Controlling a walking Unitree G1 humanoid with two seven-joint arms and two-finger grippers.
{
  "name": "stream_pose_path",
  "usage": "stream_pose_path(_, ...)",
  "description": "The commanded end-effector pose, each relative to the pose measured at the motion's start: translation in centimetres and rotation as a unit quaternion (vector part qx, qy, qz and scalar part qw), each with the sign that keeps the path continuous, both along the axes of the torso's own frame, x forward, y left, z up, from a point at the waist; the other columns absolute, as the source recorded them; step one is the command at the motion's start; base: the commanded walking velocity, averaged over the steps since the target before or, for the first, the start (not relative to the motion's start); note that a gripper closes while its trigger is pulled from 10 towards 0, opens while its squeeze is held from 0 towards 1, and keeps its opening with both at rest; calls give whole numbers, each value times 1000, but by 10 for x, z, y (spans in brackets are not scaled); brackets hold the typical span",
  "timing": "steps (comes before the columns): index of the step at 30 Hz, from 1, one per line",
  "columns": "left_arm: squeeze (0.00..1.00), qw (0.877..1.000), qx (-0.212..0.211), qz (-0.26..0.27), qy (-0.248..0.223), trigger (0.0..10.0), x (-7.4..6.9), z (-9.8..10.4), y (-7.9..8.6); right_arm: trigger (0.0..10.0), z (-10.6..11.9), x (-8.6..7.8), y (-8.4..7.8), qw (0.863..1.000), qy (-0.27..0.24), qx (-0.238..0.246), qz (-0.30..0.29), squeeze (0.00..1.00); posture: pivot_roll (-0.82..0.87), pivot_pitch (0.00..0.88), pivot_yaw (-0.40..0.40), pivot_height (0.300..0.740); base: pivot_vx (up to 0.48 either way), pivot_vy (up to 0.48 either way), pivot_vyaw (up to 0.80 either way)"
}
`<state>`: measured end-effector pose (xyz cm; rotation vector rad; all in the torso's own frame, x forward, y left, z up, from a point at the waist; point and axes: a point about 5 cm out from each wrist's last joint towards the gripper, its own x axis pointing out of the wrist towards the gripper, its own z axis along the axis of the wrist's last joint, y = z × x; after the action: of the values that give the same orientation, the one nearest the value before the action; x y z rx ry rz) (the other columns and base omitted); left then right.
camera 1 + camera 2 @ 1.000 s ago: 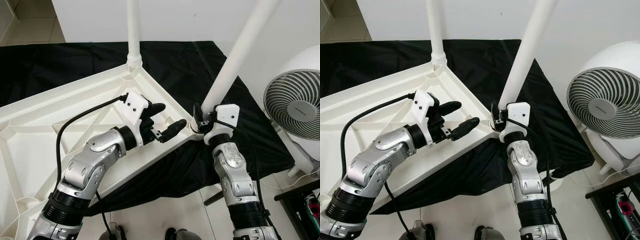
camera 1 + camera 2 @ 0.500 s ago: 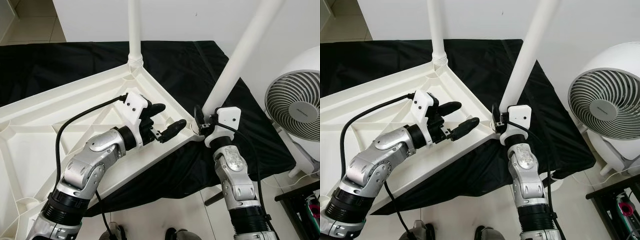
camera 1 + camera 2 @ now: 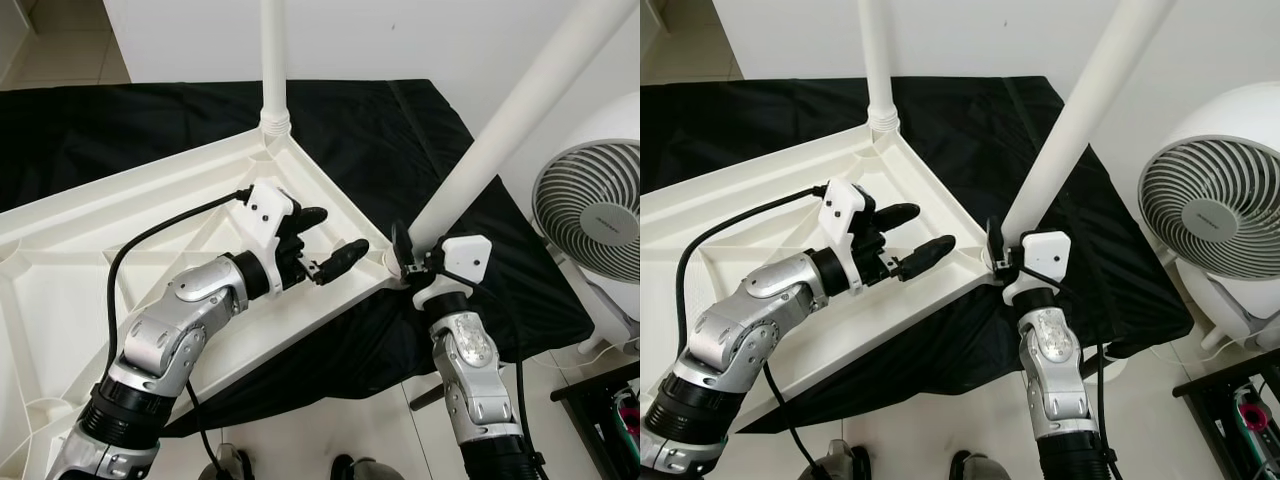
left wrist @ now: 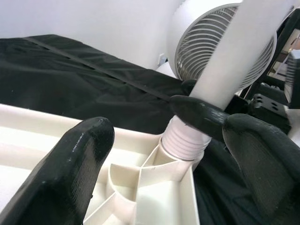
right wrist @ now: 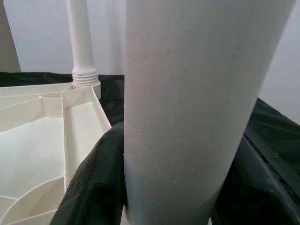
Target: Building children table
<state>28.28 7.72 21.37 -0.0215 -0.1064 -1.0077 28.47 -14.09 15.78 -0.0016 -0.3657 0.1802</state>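
The white plastic tabletop [image 3: 90, 260] lies upside down — ribbed underside up. One white leg [image 3: 272, 60] stands upright in its far corner socket. A second leg [image 3: 510, 130] leans, tilted, at the near corner.

The white table top [image 3: 120, 250] lies upside down on a black cloth [image 3: 380, 140], with one leg [image 3: 272, 60] standing up at the far corner. The right gripper [image 3: 405, 255] clamps a second leg [image 3: 500, 140] low down at the near corner, and that leg's tilted. The left gripper [image 3: 325, 245] hovers over the underside, fingers apart. A white fan [image 3: 590, 220] sits off to the right.
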Motion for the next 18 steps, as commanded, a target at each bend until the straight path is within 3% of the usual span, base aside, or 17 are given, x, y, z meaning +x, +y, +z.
stream_pose_path(1, 0, 999, 0, -53, -9, 10000, -7, 5, -5, 10000, -20, -3, -2, 999, 47, -7, 2, 0, 80, 172, -16, 740, 0, 0, 0)
stream_pose_path(11, 0, 999, 2, -54, -7, 10000, -8, 5, -4, 10000, -26, 4, -3, 996, 93, 7, -10, 0, 82, 179, -11, 740, 0, 0, 0)
stream_pose_path(18, 0, 998, 2, -55, -6, 10000, -8, 5, -5, 10000, -28, 24, -6, 985, 171, 8, -12, 0, 75, 175, -13, 740, 0, 0, 0)
